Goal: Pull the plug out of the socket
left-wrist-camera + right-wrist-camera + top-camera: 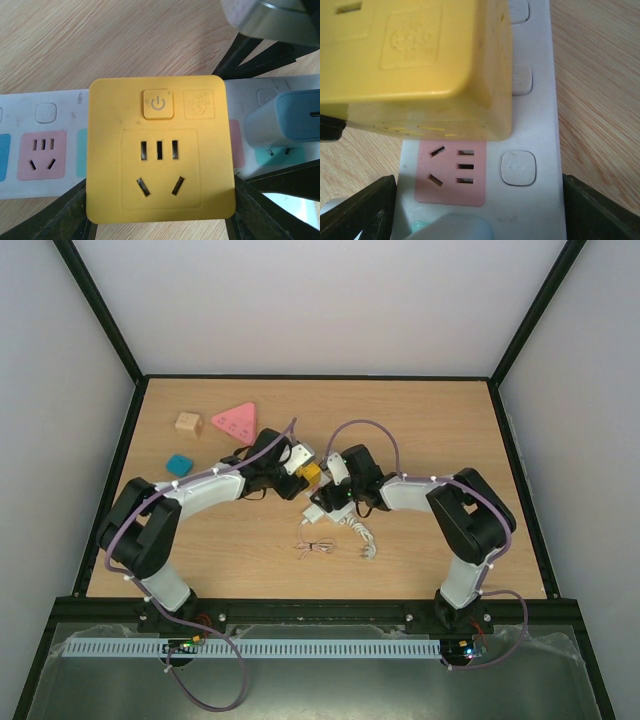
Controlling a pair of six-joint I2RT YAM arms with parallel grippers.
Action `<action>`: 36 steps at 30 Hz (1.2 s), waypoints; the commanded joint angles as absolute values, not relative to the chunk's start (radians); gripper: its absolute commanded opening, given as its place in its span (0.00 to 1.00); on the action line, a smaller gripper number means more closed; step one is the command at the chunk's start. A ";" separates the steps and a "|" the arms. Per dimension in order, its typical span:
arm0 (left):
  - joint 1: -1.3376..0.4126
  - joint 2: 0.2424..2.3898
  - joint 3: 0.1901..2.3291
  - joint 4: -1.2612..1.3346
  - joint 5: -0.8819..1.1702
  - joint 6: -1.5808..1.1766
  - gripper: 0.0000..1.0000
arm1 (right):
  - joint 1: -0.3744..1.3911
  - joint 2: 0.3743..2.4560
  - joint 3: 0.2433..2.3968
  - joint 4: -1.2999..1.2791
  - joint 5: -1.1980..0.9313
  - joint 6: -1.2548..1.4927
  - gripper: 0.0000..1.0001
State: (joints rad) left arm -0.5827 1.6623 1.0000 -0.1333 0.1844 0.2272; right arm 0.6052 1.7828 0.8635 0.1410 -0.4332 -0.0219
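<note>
The socket, a long white power strip with pink and blue outlet patches, lies on the wooden table; it also shows in the right wrist view and the top view. The plug, a yellow cube adapter with its own outlet face, sits over the strip, between my left gripper's fingers, which are shut on its sides. A small white boxy charger, stands in the strip just right of the yellow cube and shows low in the right wrist view. My right gripper straddles the strip, fingers against both long edges.
A thin pinkish cable bundle and the strip's thick white curled cord lie in front of the grippers. A tan cube, a pink triangle and a blue piece sit at the back left.
</note>
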 commanded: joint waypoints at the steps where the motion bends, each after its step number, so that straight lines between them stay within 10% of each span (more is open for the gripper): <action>1: -0.599 1.569 0.981 -0.008 0.206 0.252 0.22 | 0.598 1.847 0.867 0.068 -0.374 -0.011 0.61; 36: -0.436 1.439 1.038 -0.244 0.193 0.273 0.16 | 0.598 1.832 0.883 0.047 -0.351 -0.010 0.62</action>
State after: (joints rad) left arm -0.4770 1.5143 1.0344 -0.2024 0.2226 0.2157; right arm 0.6025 1.8103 0.8940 0.1505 -0.4088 -0.0143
